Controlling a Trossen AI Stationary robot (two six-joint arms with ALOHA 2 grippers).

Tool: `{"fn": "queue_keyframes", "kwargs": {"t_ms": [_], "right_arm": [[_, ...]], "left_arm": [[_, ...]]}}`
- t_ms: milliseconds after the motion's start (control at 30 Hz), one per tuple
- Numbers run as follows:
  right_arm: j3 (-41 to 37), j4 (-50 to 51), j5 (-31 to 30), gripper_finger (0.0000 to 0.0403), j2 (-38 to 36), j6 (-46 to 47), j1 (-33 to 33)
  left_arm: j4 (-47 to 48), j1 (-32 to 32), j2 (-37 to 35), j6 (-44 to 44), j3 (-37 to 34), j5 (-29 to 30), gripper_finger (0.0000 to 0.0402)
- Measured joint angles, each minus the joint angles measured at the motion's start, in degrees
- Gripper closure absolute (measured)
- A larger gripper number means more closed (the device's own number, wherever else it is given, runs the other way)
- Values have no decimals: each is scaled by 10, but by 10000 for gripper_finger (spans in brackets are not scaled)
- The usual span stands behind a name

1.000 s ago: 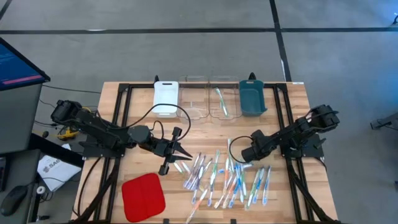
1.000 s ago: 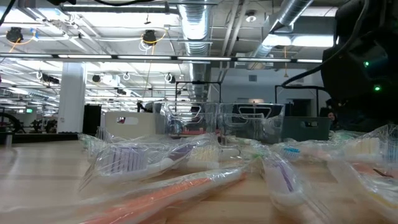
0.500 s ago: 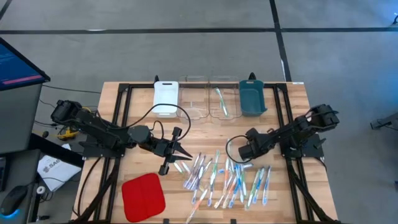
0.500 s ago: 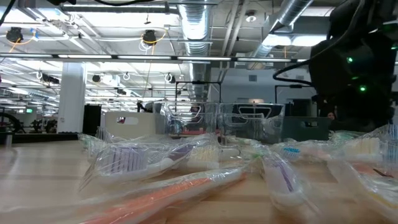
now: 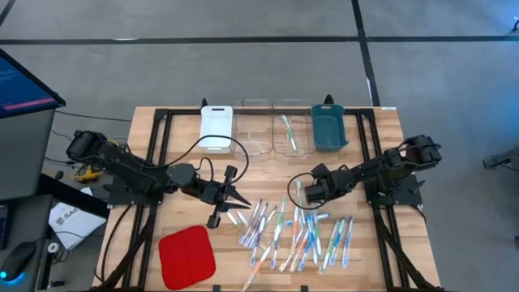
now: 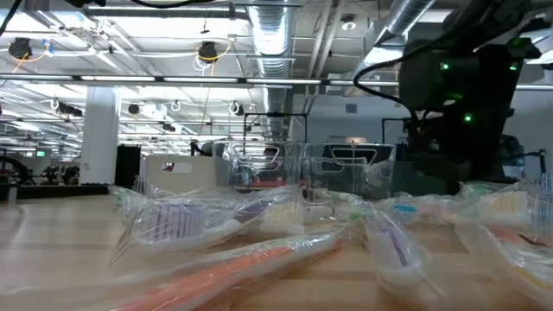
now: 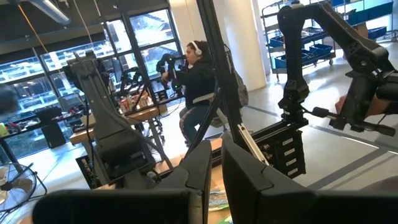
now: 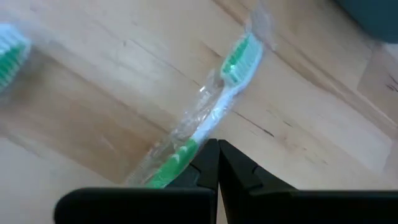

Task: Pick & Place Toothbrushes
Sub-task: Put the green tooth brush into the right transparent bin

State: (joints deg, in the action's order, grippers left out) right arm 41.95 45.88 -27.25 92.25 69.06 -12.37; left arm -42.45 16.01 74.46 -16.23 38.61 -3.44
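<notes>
- Locate the toothbrushes [image 5: 296, 231]: they lie in a loose scatter, each in a clear wrapper, on the near-centre part of the wooden table [image 5: 381, 130], just right of the red square pad [image 5: 186, 255].
- Note one more toothbrush with green accents [image 5: 287, 132] lying inside the right-hand clear tray [image 5: 290, 126] at the far edge. This tray sits between an empty clear tray [image 5: 252, 126] and a teal tray [image 5: 328, 127]; a white tray [image 5: 216, 127] stands at the left end of the row.
- Check the right gripper [image 5: 302, 193]: it sits low over the far edge of the scatter, with its fingers [image 8: 211, 163] pressed together. In the right wrist view a wrapped green toothbrush [image 8: 214, 118] lies on the wood directly ahead of the fingertips; you cannot tell from the views whether the tips touch it, and nothing is gripped.
- Check the left gripper [image 5: 235, 197]: it waits above the table at the left edge of the scatter, beyond the red pad. Its fingers [image 7: 199, 168] are nearly closed, with only a thin slit between them and nothing clamped.
- Observe a seated person [image 7: 200, 81] in the room beyond the table.
</notes>
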Motion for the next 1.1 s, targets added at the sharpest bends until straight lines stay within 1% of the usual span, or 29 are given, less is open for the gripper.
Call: {"fn": "queue_keyframes", "kwargs": {"t_ms": [133,267,333,500,633,733,900,1100], "right_arm": [[13,12,-10,403,-12,44,-13],[32,13,-8,403,-36,50,-37],[44,14,8,403,-52,46,-49],[64,14,84,403,-93,50,-65],[68,11,99,395,-109,84,-82],[68,18,129,369,-110,103,-86],[68,20,168,305,-94,110,-75],[68,22,169,220,-74,107,-47]], "left_arm": [[0,0,0,0,0,0,369],[0,0,0,0,0,0,369],[0,0,0,0,0,0,369],[1,0,0,0,0,0,369],[0,0,0,0,0,0,369],[0,0,0,1,0,0,369],[0,0,0,1,0,0,369],[0,0,0,1,0,0,369]]}}
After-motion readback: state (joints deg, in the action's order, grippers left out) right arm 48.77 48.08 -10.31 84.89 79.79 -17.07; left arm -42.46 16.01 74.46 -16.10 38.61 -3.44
